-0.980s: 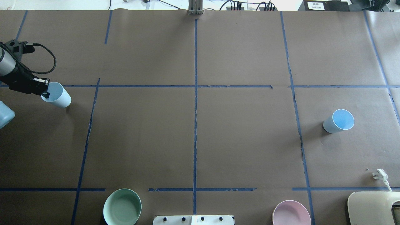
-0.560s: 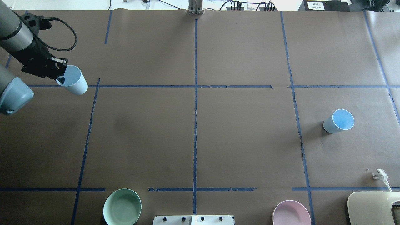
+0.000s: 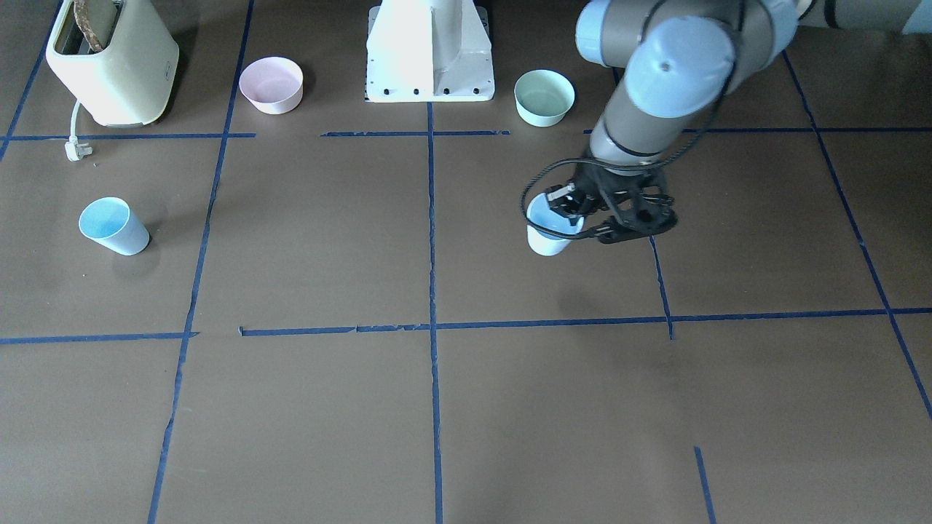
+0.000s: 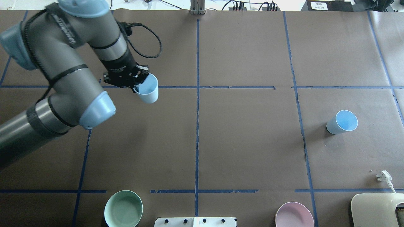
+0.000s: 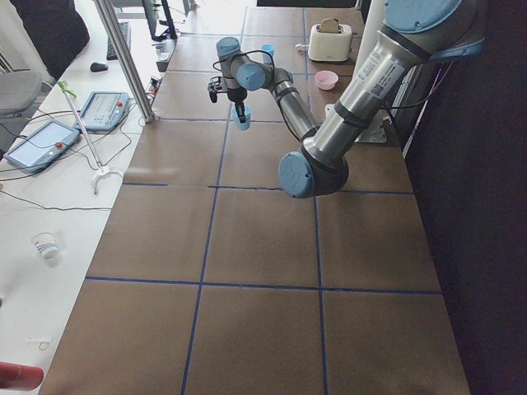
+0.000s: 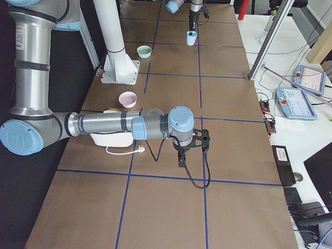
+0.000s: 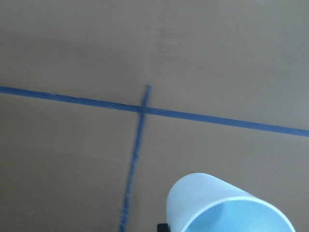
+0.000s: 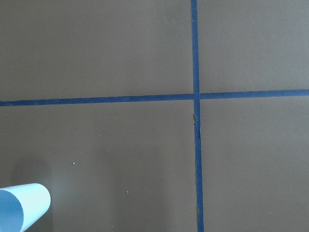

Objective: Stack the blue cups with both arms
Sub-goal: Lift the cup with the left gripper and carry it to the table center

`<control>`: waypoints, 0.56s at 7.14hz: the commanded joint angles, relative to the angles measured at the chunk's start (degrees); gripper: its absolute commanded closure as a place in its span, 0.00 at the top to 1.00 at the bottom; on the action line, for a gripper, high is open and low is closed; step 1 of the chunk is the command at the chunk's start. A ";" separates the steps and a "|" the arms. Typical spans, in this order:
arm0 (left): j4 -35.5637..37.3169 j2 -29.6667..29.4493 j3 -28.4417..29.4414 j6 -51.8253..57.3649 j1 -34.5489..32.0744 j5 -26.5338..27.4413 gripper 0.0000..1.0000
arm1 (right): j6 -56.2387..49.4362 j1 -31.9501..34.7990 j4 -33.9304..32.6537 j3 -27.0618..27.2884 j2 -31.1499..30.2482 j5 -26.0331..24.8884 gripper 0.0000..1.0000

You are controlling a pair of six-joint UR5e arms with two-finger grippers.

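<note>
- Black two-finger left gripper (image 4: 139, 82) is clamped on the near rim of a small tapered pale-blue plastic cup (image 4: 150, 91), one finger inside the mouth and one outside.
- A second ago this gripper and its cup were at the far left edge of the overhead view. They have since travelled inward and now sit some way left of the central blue tape line (image 4: 197, 126).
- The held cup stays upright with a slight lean, mouth up. It hangs over the table, and a faint shadow set apart from it suggests it is clear of the surface.
- Its outside is a washed-out blue-white and its inside a brighter sky blue. It has no handle.
- The grey left arm (image 4: 63, 78) with light-blue joint caps now fills the overhead view's upper left, where only its wrist showed before.
- The second matching blue cup (image 4: 342, 122) has not moved. It stands alone on the brown paper-covered table (image 4: 246, 142), well apart on the right side.
- The right gripper (image 6: 182, 155) shows only in the side view, hanging above the table; I cannot tell how its jaws stand.
- A mint-green bowl (image 4: 123, 208) and a pink bowl (image 4: 294, 216) sit at the robot's edge, unchanged.
</note>
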 commanded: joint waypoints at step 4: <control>-12.99 -7.28 14.23 -10.90 11.06 7.90 0.00 | 4.53 -0.02 0.05 2.45 0.50 0.13 1.00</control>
